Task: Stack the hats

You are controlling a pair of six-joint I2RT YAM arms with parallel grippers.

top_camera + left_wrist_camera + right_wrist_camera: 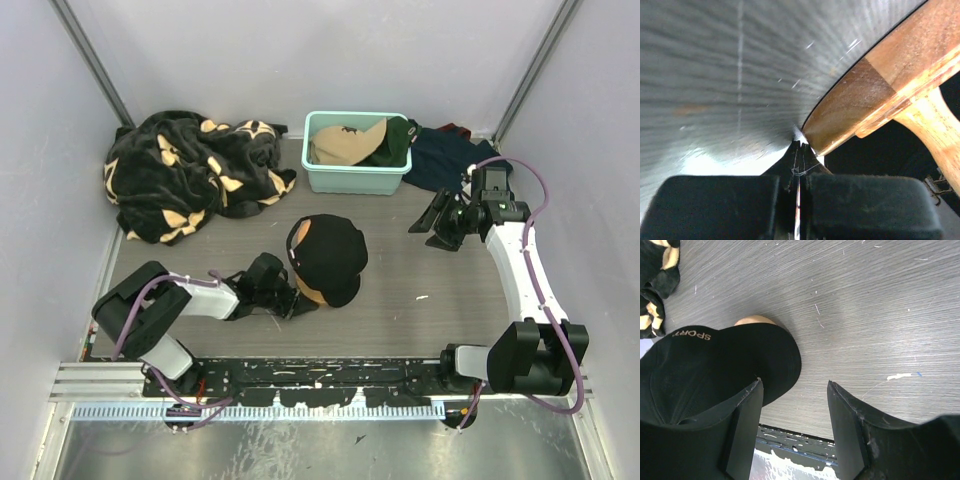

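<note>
A black cap with a tan logo sits mid-table on top of a wooden stand, whose edge shows peach beneath it. My left gripper is low at the stand's near-left side. In the left wrist view it is shut, its tips touching the edge of the wooden stand. My right gripper is open and empty, off to the right of the stand. In the right wrist view it frames bare table beside the black cap. A tan cap and a dark green cap lie in the bin.
A teal bin stands at the back centre. A big black blanket with tan marks is heaped at the back left. A dark navy cloth lies right of the bin. Grey walls close in the table on three sides.
</note>
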